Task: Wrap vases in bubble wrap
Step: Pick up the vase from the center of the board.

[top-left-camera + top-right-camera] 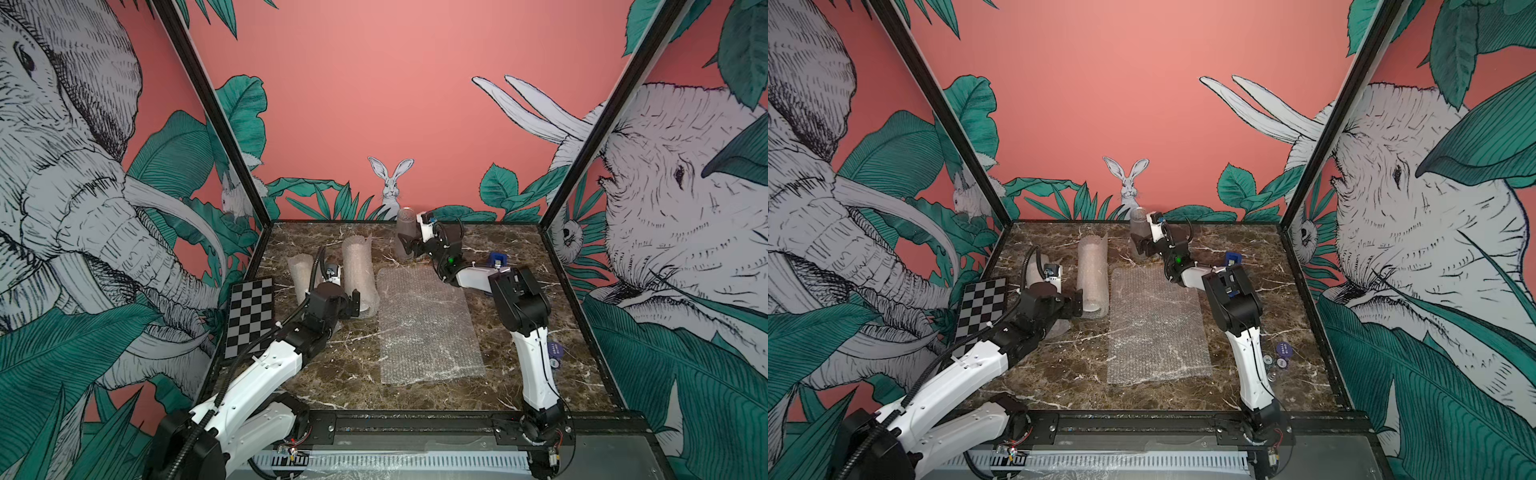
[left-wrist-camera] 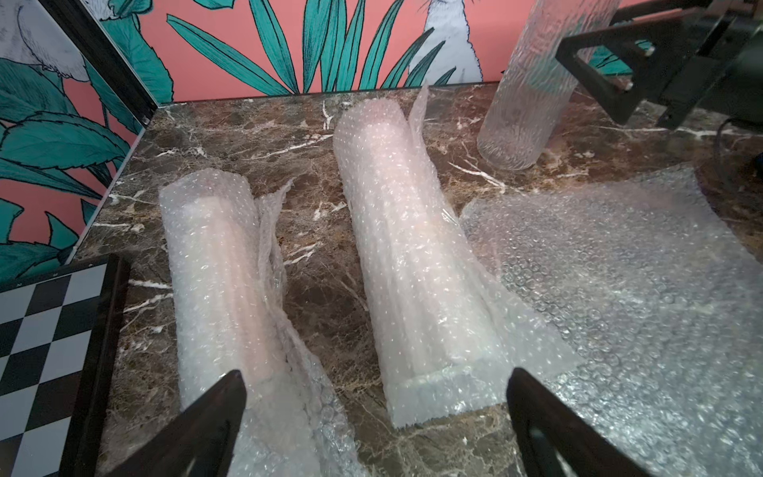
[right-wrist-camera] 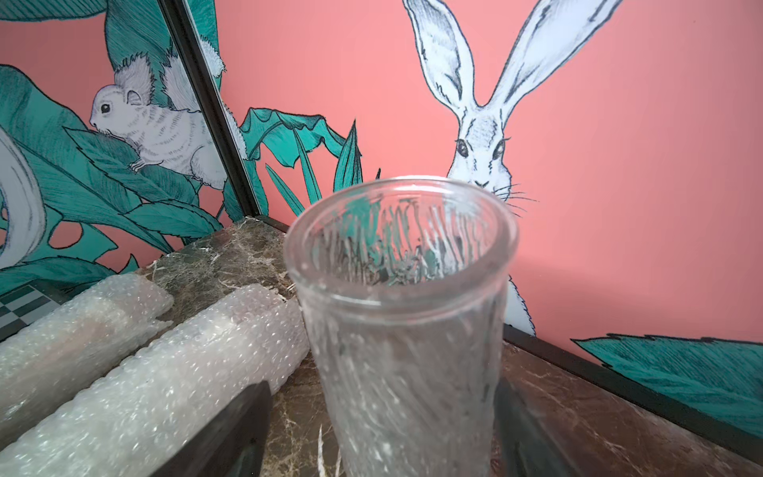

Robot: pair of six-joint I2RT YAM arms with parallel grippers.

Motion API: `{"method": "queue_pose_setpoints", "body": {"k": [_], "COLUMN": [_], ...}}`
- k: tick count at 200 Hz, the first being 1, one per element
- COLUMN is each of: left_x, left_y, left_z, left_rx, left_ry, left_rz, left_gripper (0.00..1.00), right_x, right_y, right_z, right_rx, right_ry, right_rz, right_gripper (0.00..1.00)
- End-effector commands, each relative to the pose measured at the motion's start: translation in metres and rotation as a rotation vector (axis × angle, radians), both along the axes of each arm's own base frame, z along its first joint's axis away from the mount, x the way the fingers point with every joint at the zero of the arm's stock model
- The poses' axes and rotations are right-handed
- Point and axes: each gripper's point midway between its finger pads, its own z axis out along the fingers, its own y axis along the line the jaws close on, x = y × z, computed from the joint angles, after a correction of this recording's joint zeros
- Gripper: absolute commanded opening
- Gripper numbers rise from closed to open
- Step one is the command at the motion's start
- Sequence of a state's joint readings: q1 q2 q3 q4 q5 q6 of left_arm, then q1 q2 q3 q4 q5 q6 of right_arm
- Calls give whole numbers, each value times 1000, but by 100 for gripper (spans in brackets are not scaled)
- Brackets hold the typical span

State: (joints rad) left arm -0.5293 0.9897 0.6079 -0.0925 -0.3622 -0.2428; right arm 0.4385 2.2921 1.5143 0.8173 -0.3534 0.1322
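Right pincer [image 3: 380, 396] spread around glass vase [image 3: 406, 314], seemingly not gripping.

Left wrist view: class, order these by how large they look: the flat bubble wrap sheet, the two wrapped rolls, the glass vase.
1. flat bubble wrap sheet
2. longer wrapped roll
3. shorter wrapped roll
4. glass vase; farther off and cropped at the top, so unsure

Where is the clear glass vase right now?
In both top views the glass vase stands at the back of the table, below the painted rabbit, just beyond the far edge of the flat bubble wrap sheet, with the right gripper straddling it.
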Motion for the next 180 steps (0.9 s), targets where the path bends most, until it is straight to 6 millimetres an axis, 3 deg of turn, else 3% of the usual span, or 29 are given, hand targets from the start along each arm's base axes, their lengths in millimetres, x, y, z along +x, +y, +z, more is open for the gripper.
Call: {"method": "queue_pose_setpoints", "body": {"k": [1,62,114,154,180], "left_x": [5,6,9,9,9], "left_y": [1,-1,-5,-4,-5], "left_z": [6,3,-6,-6,-7], "left_rx": [-15,-21,-34,-25,-34], "left_ry": [-35,-24,0,2,6], "left_rz": [14,13,7,7,9], "left_gripper": [99,99,99,99,99], "right_x": [11,32,45,40,28], "right_y": [0,9,9,9,3], "right_z": [8,-15,-14,9,43], "right_rx": [34,14,73,101,105], "right_ry": [-43,-17,-54,-126,-178], "right_rz": [-31,-49,-78,-72,-64], "right_gripper": [85,90,87,73,67]}}
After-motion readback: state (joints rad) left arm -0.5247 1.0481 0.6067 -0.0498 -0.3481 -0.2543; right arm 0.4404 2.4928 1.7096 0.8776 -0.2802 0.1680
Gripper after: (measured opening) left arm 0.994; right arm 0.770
